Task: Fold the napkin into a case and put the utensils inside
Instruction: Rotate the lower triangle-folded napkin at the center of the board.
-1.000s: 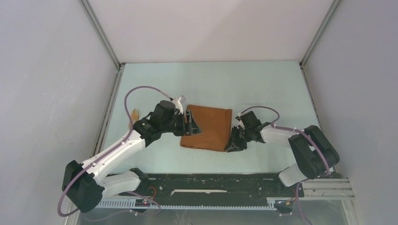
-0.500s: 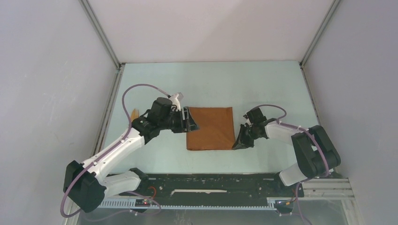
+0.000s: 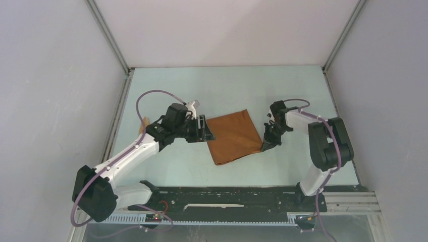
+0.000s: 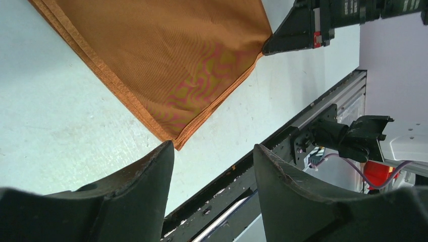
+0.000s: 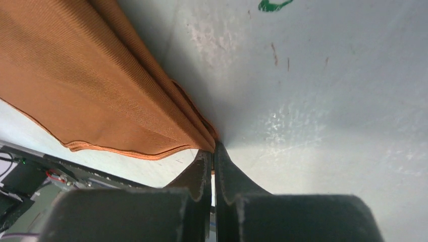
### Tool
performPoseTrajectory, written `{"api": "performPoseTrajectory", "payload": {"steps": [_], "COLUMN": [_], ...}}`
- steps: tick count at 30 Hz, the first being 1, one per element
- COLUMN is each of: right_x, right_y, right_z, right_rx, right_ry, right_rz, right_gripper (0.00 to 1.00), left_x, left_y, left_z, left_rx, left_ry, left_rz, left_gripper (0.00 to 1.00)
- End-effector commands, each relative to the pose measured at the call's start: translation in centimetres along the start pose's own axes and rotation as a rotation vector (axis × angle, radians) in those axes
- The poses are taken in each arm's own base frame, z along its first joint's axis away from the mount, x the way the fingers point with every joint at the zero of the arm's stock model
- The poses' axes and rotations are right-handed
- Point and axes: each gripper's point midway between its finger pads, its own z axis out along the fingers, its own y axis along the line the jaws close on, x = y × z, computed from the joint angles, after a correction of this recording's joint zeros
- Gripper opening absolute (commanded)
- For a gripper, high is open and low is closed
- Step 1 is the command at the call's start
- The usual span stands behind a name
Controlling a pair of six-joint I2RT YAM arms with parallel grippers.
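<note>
The napkin (image 3: 234, 136) is a rust-orange cloth folded into a layered rectangle, lying tilted on the pale table. My right gripper (image 3: 266, 144) is shut on its near right corner; the wrist view shows the cloth (image 5: 91, 85) pinched between the closed fingertips of the gripper (image 5: 213, 151). My left gripper (image 3: 204, 128) is open at the napkin's left edge. In its wrist view the gripper (image 4: 212, 151) is empty and a corner of the napkin (image 4: 166, 55) lies just past one fingertip. A light-brown sliver of the utensils (image 3: 145, 121) shows behind the left arm, mostly hidden.
Grey walls close in the table on three sides. A black rail (image 3: 227, 194) runs along the near edge, also in the left wrist view (image 4: 282, 146). The right gripper shows in the left wrist view (image 4: 298, 30).
My right gripper has moved right and farther back with the napkin's corner. The napkin has slid right and turned counter-clockwise. My left gripper has stayed open at its left edge.
</note>
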Motion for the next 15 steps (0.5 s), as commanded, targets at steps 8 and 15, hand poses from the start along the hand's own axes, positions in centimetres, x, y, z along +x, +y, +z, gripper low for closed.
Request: {"api": "performPoseTrajectory", "payload": {"steps": [8, 15], "right_x": [-4.2, -7.9], "right_y": [-4.6, -5.0], "right_z": [-0.1, -1.8], "right_rx": [0.205, 0.24], "right_ry": [0.094, 0.046], "right_rz": [-0.142, -0.181], "right_gripper": [0.0, 0.06], "left_x": [-0.4, -4.1], "left_y": [-0.8, -1.3], "left_z": [4.5, 7.9], "left_rx": [0.107, 0.118], "left_ry": [0.081, 0.049], "left_rz": [-0.186, -0.257], "left_gripper": [0.65, 0.65]}}
